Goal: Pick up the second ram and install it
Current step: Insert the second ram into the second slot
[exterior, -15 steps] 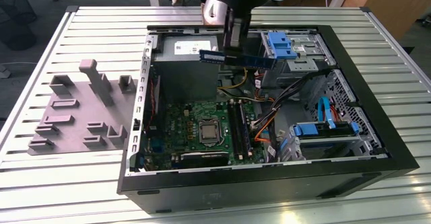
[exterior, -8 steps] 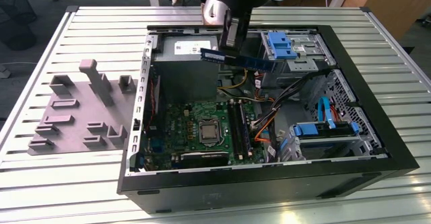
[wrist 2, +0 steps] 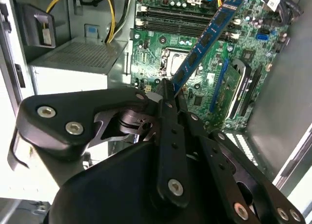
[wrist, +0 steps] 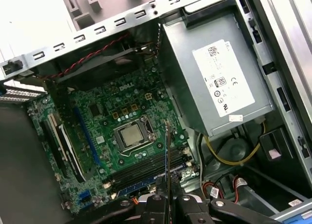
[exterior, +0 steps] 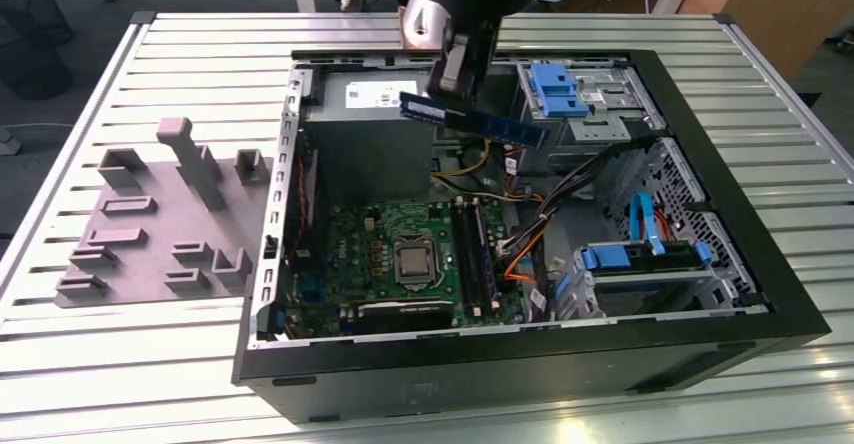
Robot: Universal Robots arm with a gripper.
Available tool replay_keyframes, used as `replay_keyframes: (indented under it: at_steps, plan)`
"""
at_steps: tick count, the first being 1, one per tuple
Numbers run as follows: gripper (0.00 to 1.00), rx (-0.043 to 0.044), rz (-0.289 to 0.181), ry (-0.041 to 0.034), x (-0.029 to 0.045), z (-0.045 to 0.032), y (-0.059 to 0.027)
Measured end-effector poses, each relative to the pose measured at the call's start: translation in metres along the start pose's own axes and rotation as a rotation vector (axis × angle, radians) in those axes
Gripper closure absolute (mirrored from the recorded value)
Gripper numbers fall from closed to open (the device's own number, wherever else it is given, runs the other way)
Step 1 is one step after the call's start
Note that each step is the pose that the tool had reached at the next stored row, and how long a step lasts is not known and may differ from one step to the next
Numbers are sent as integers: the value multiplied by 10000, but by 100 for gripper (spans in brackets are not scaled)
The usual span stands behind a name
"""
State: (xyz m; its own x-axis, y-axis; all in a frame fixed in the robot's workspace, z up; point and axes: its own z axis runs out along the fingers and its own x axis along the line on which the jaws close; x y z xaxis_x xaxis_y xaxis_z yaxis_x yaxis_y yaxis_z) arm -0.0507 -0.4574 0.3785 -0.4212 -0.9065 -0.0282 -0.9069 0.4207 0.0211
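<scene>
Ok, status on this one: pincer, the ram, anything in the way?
Status: pincer shut on second ram. Stick aloft over open case, not seated. Nothing seen between it and motherboard slots.

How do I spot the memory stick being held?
Find the open black computer case on the slatted table. Clamped in the jaws over it is the memory stick: a thin blue strip with dark chips, in the air, unlike the black slots below.

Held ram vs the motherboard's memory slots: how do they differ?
The second ram is blue with dark chips; the memory slots are black. The ram is held tilted, clamped in the gripper; the slots lie flat on the motherboard. Both are long and narrow.
</scene>
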Motion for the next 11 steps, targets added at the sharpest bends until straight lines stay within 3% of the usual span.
replay_keyframes:
  at_steps: [11]
  plan:
    - [86,43,1254,-10,0,3,0]
